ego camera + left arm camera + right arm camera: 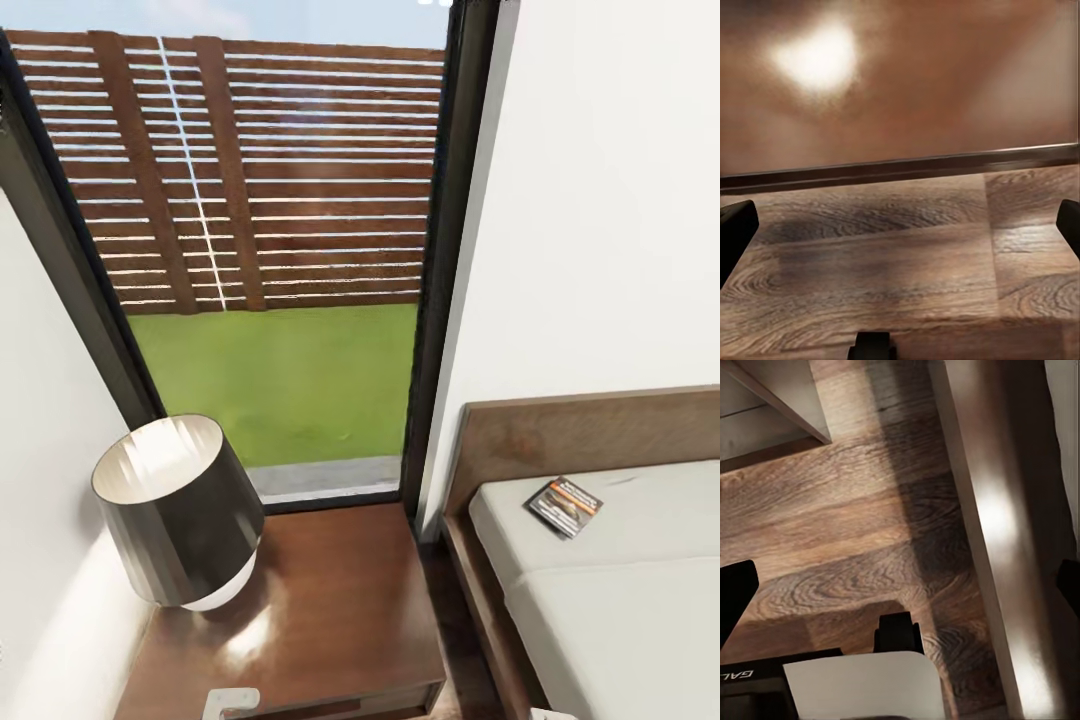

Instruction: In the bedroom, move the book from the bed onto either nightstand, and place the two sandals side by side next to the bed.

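Nearest to the robot, at the lower edge of the head view, is the nightstand (330, 600) with its glossy brown top. On its left part stands a lamp (180, 510) with a dark shade, so the free part of the top is to the right of the lamp.

To the right of the nightstand, across a narrow strip of floor, is the bed (600, 600). The book (563, 506) lies flat on the mattress near the headboard (600, 430), and its long side runs diagonally. It is on the robot's right, so I judge the right arm is the nearer one for reaching it, and the carry to the nightstand would go leftward.

The left gripper (900, 225) looks at the plank floor (885, 262) and the glossy brown top of the nightstand. Its fingers stand far apart and have nothing between them. The right gripper (900, 592) is also wide open and empty. Its camera shows the floor beside a dark wooden rail, likely the bed frame (997, 532), a low place that the head camera hardly shows.

Farthest is the tall window (270, 250).
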Robot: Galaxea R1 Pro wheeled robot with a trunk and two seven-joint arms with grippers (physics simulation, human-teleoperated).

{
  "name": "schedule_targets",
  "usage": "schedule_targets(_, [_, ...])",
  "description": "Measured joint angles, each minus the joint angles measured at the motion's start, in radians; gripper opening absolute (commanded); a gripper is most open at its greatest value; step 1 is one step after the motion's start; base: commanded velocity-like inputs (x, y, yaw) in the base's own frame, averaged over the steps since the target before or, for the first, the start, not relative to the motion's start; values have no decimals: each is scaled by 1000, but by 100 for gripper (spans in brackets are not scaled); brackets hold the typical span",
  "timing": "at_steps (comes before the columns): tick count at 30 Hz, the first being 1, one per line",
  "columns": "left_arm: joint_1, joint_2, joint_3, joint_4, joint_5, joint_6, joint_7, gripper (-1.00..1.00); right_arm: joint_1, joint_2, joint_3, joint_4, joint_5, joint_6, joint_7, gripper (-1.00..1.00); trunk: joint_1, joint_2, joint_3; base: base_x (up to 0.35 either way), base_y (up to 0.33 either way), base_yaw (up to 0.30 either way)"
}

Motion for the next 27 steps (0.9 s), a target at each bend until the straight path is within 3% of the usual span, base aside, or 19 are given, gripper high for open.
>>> schedule_targets(27, [0,0,0,0,0,0,0,100,0,0,0,0,0,0,0,100,-104,189,85,0,0,0])
